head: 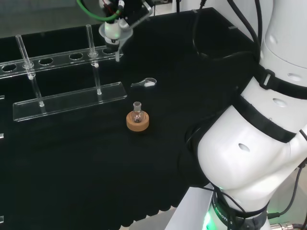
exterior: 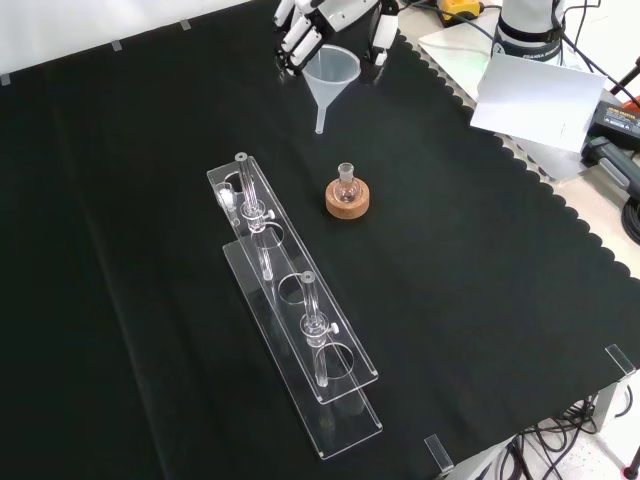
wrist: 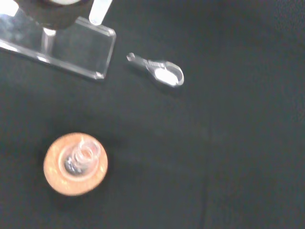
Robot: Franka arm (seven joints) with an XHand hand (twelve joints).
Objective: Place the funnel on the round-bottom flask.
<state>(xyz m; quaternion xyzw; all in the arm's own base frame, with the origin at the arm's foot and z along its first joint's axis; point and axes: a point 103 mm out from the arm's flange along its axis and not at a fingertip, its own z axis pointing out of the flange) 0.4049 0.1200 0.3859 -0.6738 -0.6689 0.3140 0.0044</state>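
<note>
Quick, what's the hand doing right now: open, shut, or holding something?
Hand: shut on the funnel, held up in the air, off to one side of the flask on its cork ring.

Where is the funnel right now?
The funnel hangs in the robot hand at the top of the front view, above the cloth, up and slightly left of the round-bottom flask on its cork ring.

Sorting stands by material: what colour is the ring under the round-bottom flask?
Light orange-brown, like cork. The cork ring shows best in the front view.
</note>
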